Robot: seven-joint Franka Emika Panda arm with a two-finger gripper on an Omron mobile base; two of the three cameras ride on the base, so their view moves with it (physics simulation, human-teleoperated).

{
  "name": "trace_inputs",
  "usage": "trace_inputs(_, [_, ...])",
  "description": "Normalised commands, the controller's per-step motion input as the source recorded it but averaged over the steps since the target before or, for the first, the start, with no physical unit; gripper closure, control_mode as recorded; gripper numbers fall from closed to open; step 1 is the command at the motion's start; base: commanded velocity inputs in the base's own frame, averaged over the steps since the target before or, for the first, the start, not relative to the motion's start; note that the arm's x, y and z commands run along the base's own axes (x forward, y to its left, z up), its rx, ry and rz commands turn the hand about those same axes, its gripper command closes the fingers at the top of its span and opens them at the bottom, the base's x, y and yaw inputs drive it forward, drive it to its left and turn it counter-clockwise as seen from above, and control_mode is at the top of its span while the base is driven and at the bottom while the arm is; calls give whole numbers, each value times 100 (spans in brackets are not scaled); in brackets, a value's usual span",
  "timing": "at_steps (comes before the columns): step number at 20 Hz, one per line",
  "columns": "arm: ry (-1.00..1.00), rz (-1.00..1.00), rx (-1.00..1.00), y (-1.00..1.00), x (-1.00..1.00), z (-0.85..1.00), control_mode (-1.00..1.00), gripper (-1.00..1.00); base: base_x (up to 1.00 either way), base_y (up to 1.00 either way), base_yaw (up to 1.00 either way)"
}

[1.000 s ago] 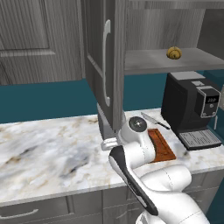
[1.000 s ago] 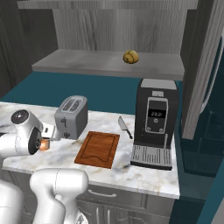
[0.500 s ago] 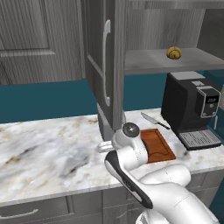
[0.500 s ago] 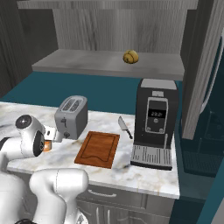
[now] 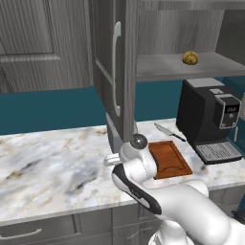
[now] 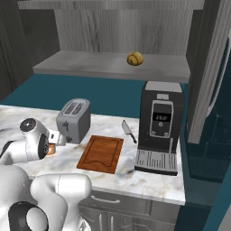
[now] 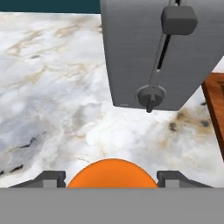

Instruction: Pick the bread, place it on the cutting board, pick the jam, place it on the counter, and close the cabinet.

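Down low at the counter (image 5: 52,162), gripper (image 7: 112,178) hanging just in front of the toaster (image 6: 73,120). Jam (image 7: 112,174) sitting right between the two fingertips (image 7: 51,178), jaws partly open and closed in on either side of the orange jar, apparently gripping it, though contact is hard to confirm from this angle. A sliver of orange also peeking out beside the arm in the right base view (image 6: 53,149). Bread (image 6: 134,58) up on the cabinet (image 5: 115,62) shelf, well away from the action. Cabinet door standing open, silver handle facing out. Cutting board (image 6: 101,153) flat on the counter between toaster and coffee machine (image 6: 159,125), nothing on it. Knife (image 6: 128,131) lying just behind the board.
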Motion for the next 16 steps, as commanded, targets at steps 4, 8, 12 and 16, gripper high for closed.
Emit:
trace_inputs(4, [0,0,0,0,14,-23,-100,100,0,0,0])
trace_inputs(8, [0,0,0,0,7,-23,-100,100,0,0,0])
trace_inputs(12, [0,0,0,0,3,-16,-100,100,0,0,0])
trace_inputs(16, [0,0,0,0,1,-19,-100,100,0,0,0])
